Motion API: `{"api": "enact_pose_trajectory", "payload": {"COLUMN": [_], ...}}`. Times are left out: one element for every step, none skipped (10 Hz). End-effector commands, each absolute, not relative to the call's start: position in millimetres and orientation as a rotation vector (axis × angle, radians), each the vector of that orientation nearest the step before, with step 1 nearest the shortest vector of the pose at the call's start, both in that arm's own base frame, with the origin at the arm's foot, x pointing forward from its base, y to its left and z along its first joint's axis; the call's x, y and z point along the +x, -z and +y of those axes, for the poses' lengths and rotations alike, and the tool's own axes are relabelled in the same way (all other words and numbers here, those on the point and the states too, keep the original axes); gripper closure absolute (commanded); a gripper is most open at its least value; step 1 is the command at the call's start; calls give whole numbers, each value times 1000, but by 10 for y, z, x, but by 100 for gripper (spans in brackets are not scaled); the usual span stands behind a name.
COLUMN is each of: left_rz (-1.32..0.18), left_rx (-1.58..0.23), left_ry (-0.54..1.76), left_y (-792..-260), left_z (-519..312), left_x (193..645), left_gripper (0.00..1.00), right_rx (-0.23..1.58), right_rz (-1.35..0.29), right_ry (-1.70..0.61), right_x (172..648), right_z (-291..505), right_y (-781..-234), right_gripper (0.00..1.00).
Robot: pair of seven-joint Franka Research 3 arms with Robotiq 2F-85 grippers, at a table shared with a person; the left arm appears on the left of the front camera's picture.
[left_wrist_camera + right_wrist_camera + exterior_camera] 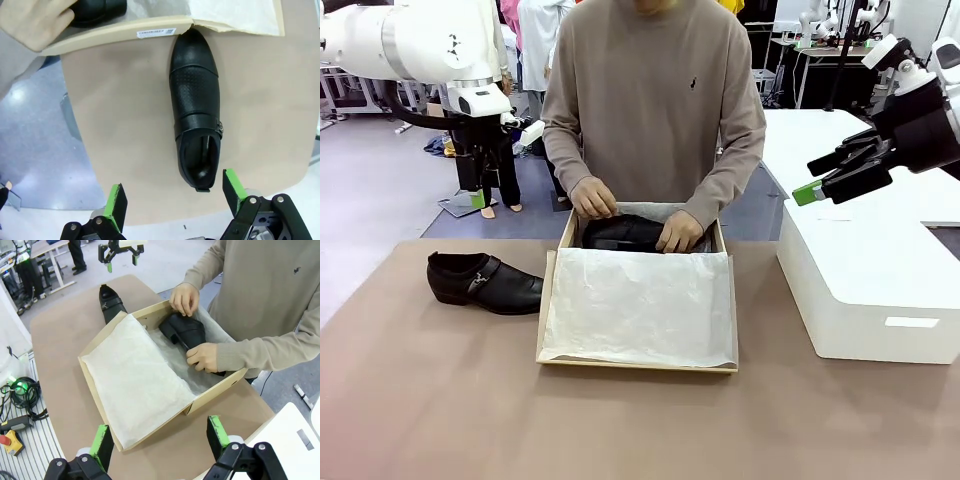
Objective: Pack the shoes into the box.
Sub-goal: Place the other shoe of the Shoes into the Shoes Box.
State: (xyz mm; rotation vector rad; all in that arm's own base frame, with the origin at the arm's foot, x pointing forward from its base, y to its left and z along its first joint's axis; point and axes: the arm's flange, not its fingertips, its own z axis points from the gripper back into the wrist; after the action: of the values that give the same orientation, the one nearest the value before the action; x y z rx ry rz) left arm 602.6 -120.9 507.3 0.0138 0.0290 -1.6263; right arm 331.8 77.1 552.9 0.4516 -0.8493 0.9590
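Note:
One glossy black shoe (485, 283) lies on its sole on the brown table, left of the box, its toe against the box wall (115, 39). The other shoe (620, 232) lies in the far part of the tan cardboard box (638, 362), and the person's two hands (592, 197) rest on it. White tissue paper (638, 305) covers the near part of the box. My left gripper (492, 195) hangs open above the far left table edge, over the heel of the loose shoe (195, 105). My right gripper (810, 178) is open and high at the right, empty.
A big white rectangular block (865, 270) stands right of the box, under my right gripper. The person stands at the far edge, arms reaching into the box. Bare brown table lies in front of the box and to its left.

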Motion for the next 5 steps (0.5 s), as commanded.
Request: {"api": "enact_pose_trajectory", "payload": {"left_rz": [29,29,9,-15,-13], "left_rx": [15,14,26,46,46], "left_ry": [1610,1626,1613,1592,1568], "left_y": [-5096,-5073,-5030,-4988,-4932], "left_z": [-1194,-1209,-1126,-995,-881], "left_x": [5994,6026,5974,5905,5841], "left_gripper": [0,0,0,0,0], "right_rx": [465,465,465,465,465], "right_rz": [-863,-863,-863,-863,-863], "right_ry": [-971,-971,-971,-971,-971], "right_x": [3336,3336,3336,3336,3336], "right_z": [770,770,770,770,770], "right_y": [-5529,-5529,-5529,-5529,-5529], "right_gripper": [0,0,0,0,0]}}
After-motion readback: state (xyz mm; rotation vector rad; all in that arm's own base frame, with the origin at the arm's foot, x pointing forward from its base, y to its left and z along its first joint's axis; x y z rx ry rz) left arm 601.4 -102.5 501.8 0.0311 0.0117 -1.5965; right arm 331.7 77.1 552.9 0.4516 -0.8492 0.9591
